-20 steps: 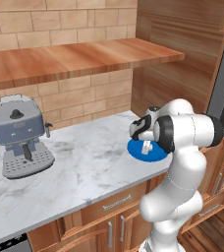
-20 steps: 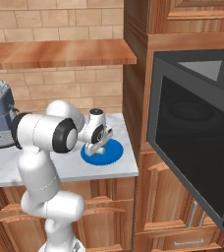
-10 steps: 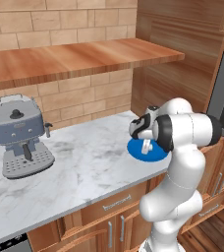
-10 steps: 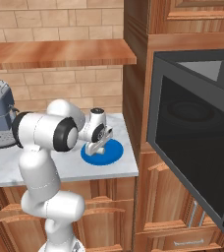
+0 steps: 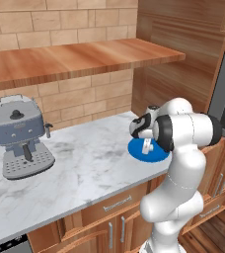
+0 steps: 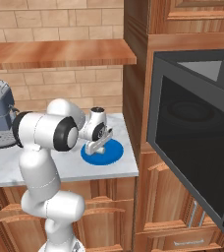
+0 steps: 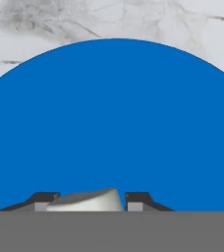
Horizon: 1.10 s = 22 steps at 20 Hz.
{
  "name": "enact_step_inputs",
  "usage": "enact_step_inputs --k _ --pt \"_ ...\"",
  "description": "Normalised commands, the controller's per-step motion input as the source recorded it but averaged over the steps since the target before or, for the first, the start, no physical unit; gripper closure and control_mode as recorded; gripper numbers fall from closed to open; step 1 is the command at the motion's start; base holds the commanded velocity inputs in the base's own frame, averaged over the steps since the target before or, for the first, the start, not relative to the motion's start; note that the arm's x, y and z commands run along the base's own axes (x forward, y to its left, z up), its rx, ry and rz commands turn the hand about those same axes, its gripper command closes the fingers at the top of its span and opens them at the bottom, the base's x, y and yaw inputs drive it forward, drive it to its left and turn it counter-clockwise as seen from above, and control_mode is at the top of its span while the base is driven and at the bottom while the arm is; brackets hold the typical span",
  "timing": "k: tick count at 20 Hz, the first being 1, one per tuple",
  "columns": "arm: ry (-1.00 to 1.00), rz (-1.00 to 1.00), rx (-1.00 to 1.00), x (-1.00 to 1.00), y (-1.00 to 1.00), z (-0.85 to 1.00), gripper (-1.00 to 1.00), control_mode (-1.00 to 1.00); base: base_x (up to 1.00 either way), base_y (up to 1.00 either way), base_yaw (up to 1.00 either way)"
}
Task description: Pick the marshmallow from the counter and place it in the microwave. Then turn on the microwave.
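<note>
Jaws sit clenched on the marshmallow (image 7: 87, 201), one dark fingertip on each side of it, right above the blue plate (image 7: 114, 123). Over the last second the gripper (image 5: 147, 146) has hardly shifted against that plate in either base view: no lift is visible, the arm still crouched low over the worktop (image 5: 85, 163). I judge the grasp is just made and the carry has not begun. Off to the plate's right, the microwave (image 6: 197, 142) stands with its door swung open, ready to receive it.
</note>
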Motion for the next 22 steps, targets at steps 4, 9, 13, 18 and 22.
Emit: enact_step_inputs --k 4,9,13,18,22 --pt "-0.02 0.0 0.0 -0.03 0.0 0.01 1.0 -1.0 0.0 0.0 0.0" --pt "-0.04 -0.02 -0.01 -0.09 0.0 0.18 1.0 -1.0 0.0 0.0 0.0" --pt "0.01 -0.06 0.0 -0.05 0.0 0.31 1.0 -1.0 0.0 0.0 0.0" --pt "0.09 -0.08 0.0 -0.1 0.0 0.35 1.0 -1.0 0.0 0.0 0.0" --pt "0.06 -0.09 0.0 -0.12 0.0 0.28 1.0 -1.0 0.0 0.0 0.0"
